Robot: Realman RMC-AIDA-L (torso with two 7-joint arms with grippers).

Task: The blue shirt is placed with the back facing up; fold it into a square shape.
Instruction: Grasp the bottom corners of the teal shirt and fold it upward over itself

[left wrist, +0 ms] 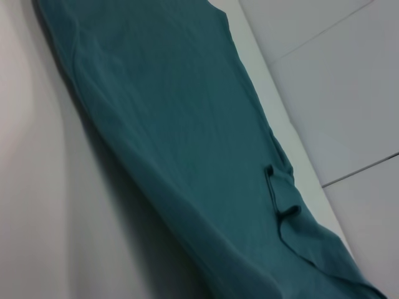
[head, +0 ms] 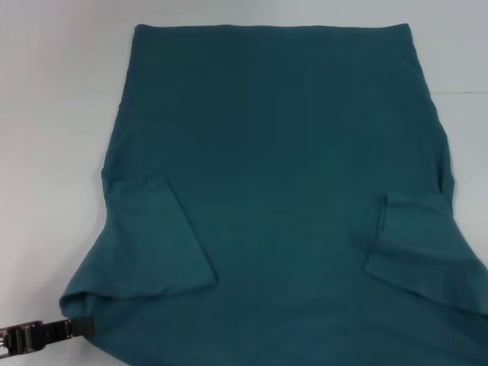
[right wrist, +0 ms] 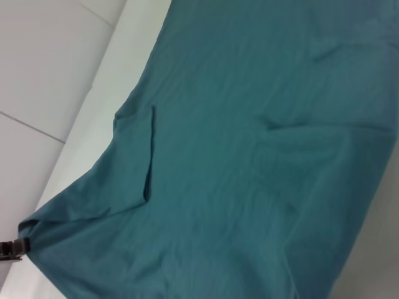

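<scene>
**Q:** Where is the shirt, and how does it lie?

**Me:** The blue shirt (head: pixel 274 175) is spread on the white table (head: pixel 53 152), plain side up, no lettering showing. Its straight hem lies on the side away from me, and the shoulder end comes toward me and runs out of the head view. Both short sleeves are already turned in over the body: the left sleeve (head: pixel 164 244) lies flat as a neat flap, the right sleeve (head: pixel 415 236) is folded in too, but more rumpled and creased.

**Q:** And your grippers?

**Me:** My left gripper (head: pixel 76 329) is at the shirt's near left corner, a little above the table, its dark tip touching the cloth edge. It seems to have the corner, but whether the tip is pinching the cloth or only lying against it I cannot tell. The same tip shows far off in the right wrist view, at that same corner. My right gripper is not visible anywhere.

**Q:** How far along would you say you are?

**Me:** Early to middle, I judge. The sleeves are in, so the shirt is narrowed to a rough long shape. The lengthwise folds that would bring the shoulder end over toward the hem are not yet made, and the right sleeve may want smoothing first.
</scene>
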